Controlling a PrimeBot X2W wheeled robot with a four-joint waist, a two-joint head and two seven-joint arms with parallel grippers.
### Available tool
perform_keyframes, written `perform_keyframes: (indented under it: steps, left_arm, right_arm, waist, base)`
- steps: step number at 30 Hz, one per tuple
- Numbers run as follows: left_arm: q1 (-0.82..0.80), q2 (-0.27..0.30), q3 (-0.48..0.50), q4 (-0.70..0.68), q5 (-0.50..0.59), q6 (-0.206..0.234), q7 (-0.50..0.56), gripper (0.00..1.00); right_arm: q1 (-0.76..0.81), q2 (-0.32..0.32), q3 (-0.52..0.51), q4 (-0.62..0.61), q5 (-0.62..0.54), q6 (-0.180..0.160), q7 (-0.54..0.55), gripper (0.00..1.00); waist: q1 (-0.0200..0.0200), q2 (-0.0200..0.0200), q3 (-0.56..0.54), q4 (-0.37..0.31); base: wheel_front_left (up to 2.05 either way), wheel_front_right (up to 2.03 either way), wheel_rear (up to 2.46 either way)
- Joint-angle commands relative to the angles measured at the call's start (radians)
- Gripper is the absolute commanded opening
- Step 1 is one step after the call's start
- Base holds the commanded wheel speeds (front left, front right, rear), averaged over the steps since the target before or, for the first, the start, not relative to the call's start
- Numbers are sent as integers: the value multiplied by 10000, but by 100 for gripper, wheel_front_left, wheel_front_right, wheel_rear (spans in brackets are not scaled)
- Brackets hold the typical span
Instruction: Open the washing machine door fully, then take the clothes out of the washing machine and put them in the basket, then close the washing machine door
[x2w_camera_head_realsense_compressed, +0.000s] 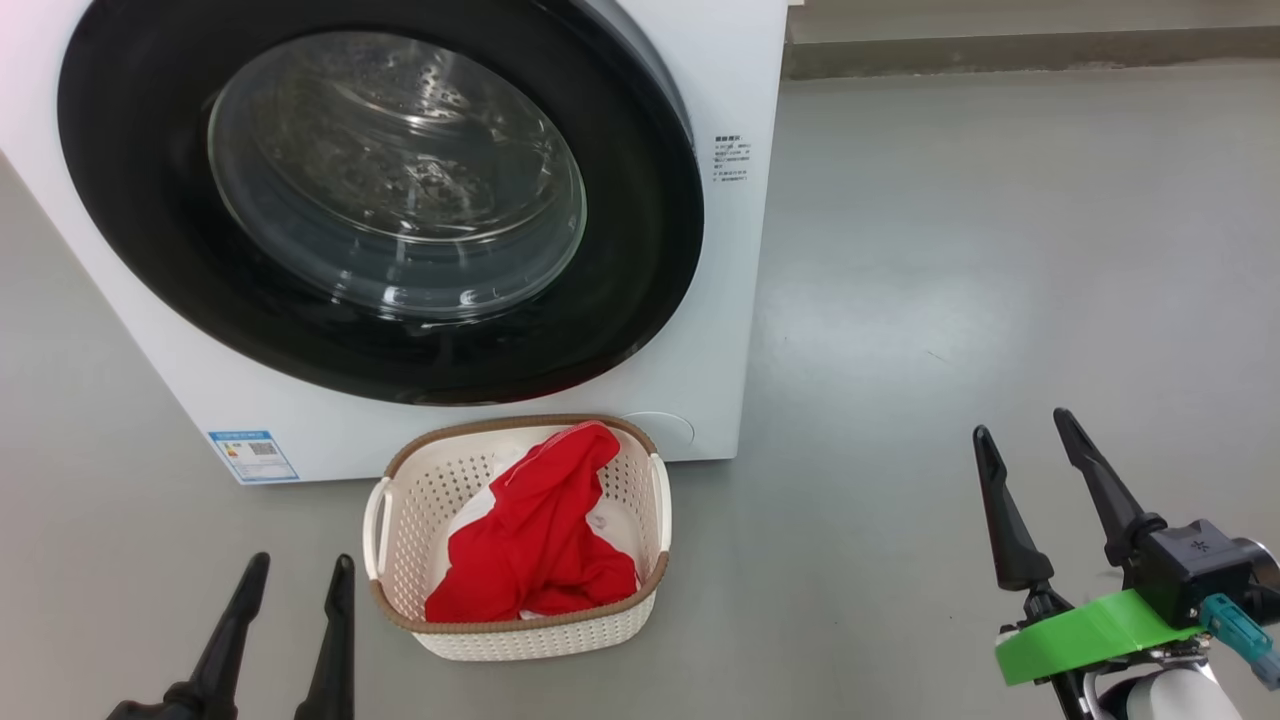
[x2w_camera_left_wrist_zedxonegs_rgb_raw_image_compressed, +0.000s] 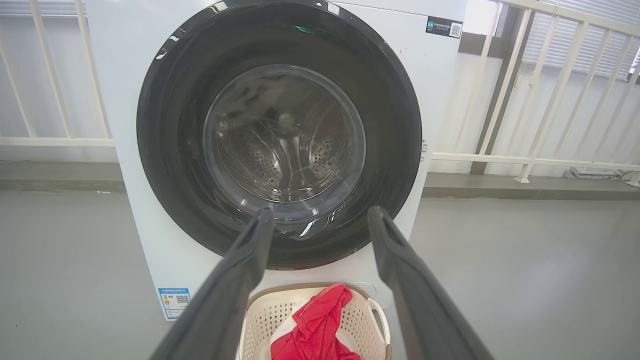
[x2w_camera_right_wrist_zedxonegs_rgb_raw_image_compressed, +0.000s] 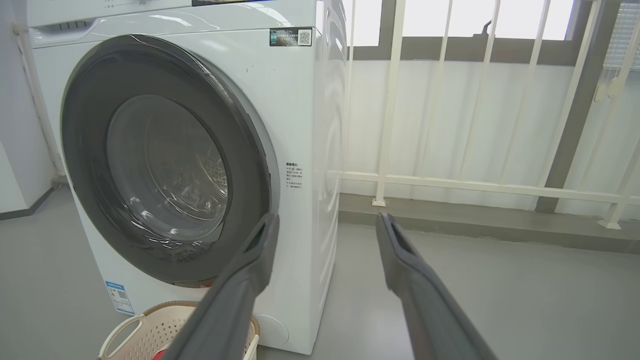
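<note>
Standing on the grey floor (x2w_camera_head_realsense_compressed: 950, 250), the washing machine (x2w_camera_head_realsense_compressed: 740, 380) presents three labels:

1. A blue label (x2w_camera_head_realsense_compressed: 252, 455) at the lower left corner of the front panel carries a QR code. Its print is too small to read.
2. A block of small dark print (x2w_camera_head_realsense_compressed: 732, 160) sits just right of the washing machine door (x2w_camera_head_realsense_compressed: 640, 200) and is illegible.
3. A dark sticker (x2w_camera_right_wrist_zedxonegs_rgb_raw_image_compressed: 290, 36) with a QR code occupies the upper right corner of the front.

The door lies against the front panel, and the perforated drum is visible through its glass bowl.

The basket (x2w_camera_head_realsense_compressed: 530, 640) rests on the floor directly in front of the machine, below the door. It contains a red garment (x2w_camera_head_realsense_compressed: 540, 530) lying over a white cloth (x2w_camera_head_realsense_compressed: 470, 520).

The left tool (x2w_camera_head_realsense_compressed: 300, 560) is left of the basket, fingers spread wide, holding nothing. The right tool (x2w_camera_head_realsense_compressed: 1022, 423), fitted with a green band (x2w_camera_head_realsense_compressed: 1090, 630), is well right of the basket, also spread wide and holding nothing.
</note>
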Motion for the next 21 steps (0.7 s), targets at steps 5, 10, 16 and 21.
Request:
perform_keyframes:
  steps: [5,10,16,21]
  left_arm:
    - [-325,242,245,-307,71,49,-87,100]
    - [13,-81,-86,294,13,30,18,0]
    - [-29,-216,-158,767,-314,23,111,0]
    - [-94,-233,-114,822,-849,12,250,0]
  right_arm:
    - [-74,-21,240,-307,-37,-9,-55,100]
    - [158,46,-2,302,20,2,15,0]
    - [351,173,-24,735,379,2,112,0]
    - [329,165,-50,734,957,1,259,0]
  waist:
    - [0,0,66,-30]
    - [0,0,90,-43]
    - [4,0,90,-41]
    - [13,0,78,-38]
  base:
    - [0,0,0]
    - [0,0,0]
    - [0,0,0]
    - [0,0,0]
